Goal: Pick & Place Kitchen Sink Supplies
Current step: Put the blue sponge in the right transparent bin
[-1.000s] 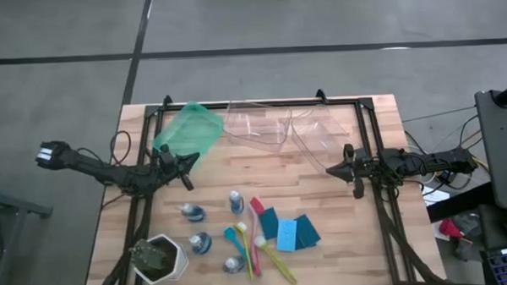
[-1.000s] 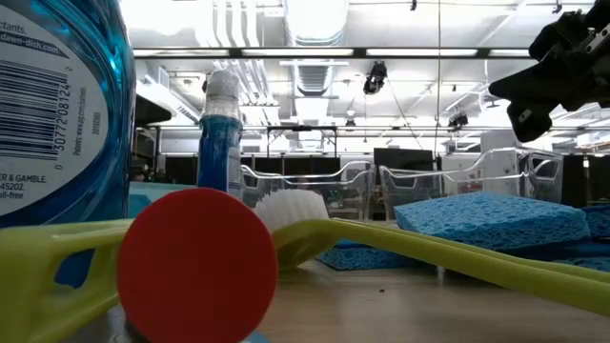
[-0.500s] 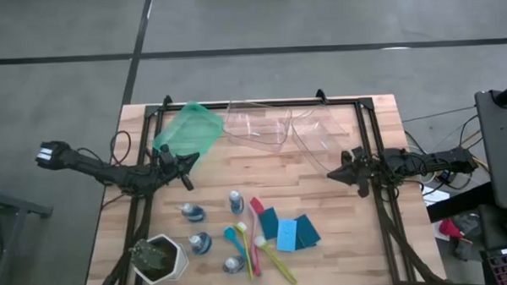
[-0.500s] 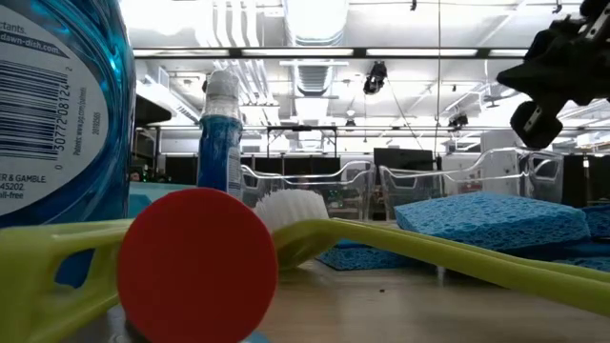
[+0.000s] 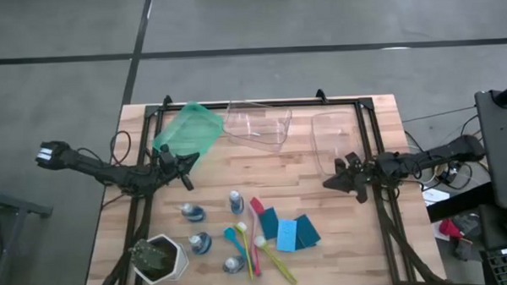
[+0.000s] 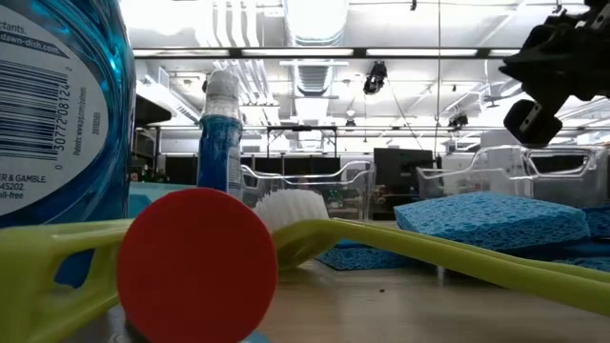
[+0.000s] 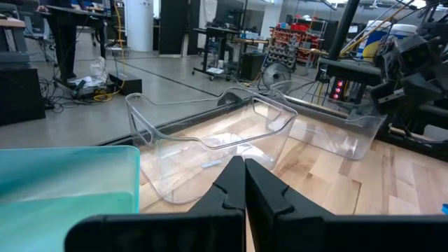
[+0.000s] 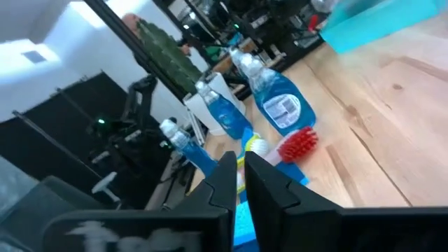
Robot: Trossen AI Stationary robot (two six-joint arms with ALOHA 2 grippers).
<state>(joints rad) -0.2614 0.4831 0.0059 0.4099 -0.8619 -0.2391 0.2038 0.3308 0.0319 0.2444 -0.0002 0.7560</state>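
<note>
Several small bottles of blue liquid (image 5: pixel 236 201) stand on the table's near half. Beside them lie pink, teal and yellow-green brushes (image 5: pixel 257 234) and blue and teal sponges (image 5: pixel 289 233). My right gripper (image 5: pixel 328 184) hovers shut toward the table's right side, beyond the sponges, and points at the supplies (image 8: pixel 276 105) in the right wrist view. My left gripper (image 5: pixel 189 165) is shut (image 7: pixel 245 183) and waits by the green bin (image 5: pixel 185 132), above the bottles.
One clear bin (image 5: pixel 257 124) sits at the far middle. A second clear bin (image 5: pixel 334 140) stands upright just behind my right wrist. A white pot with a plant (image 5: pixel 159 258) occupies the near left corner. Bare wood lies between the bins and the supplies.
My right gripper moved toward the table's near edge and tipped toward the supplies. The right-hand clear bin, which leaned against the middle bin, slid toward the table's right edge and now stands apart from it.
</note>
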